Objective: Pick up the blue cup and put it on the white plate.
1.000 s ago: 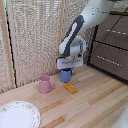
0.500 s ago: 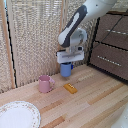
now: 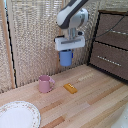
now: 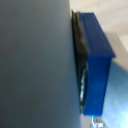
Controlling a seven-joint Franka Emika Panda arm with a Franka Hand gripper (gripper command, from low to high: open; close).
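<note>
**Exterior view: blue cup held in the air**

We see the gripper [image 3: 66,52] closed on the blue cup [image 3: 66,58], which hangs clear above the wooden table [image 3: 95,100]. Below it sit a pink mug [image 3: 45,84] and a small orange block [image 3: 70,88]. We find the white plate [image 3: 17,115] well apart, at the exterior view's lower left. Our wrist view shows mostly a blurred grey-blue surface against a bright blue finger.

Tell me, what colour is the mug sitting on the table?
Pink. The pink mug shows best in the exterior view.
</note>
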